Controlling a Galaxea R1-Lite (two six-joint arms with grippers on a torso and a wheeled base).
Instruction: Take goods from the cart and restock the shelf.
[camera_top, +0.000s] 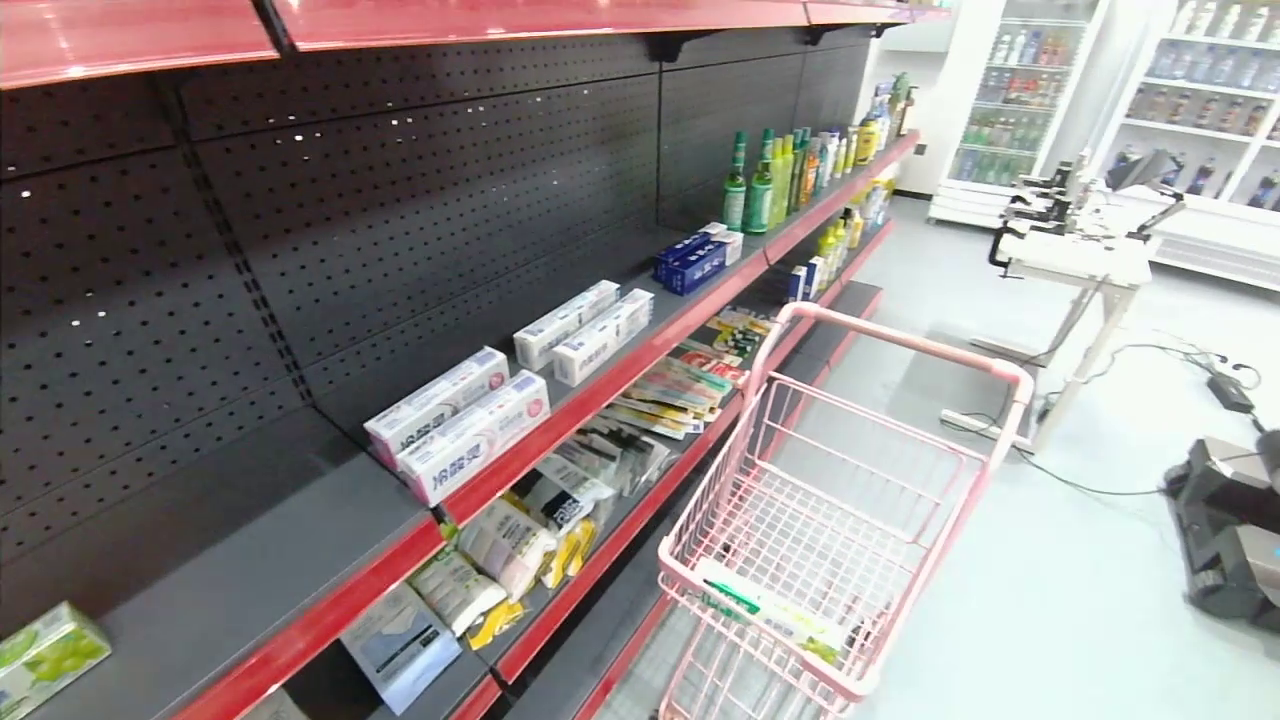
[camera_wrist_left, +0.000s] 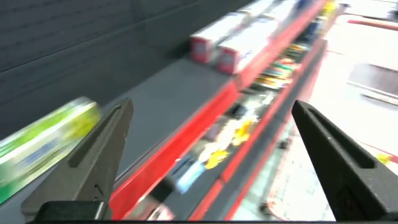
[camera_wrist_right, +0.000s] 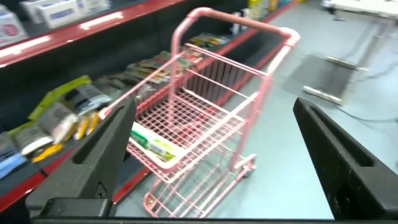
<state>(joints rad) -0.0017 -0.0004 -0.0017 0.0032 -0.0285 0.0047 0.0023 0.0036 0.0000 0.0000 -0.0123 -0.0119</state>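
A white-and-green box (camera_top: 770, 612) lies in the pink cart (camera_top: 1008, 372) beside the shelf (camera_top: 250, 570). The left hand (camera_wrist_left: 211, 104) gapes wide, empty, over the shelf; the right hand (camera_wrist_right: 214, 102), equally wide, is held short of the cart.

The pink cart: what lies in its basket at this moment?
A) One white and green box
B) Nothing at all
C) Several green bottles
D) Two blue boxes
A: a single white and green box lies flat on the floor of the pink cart, at the end away from the handle; no other goods are seen in the basket.
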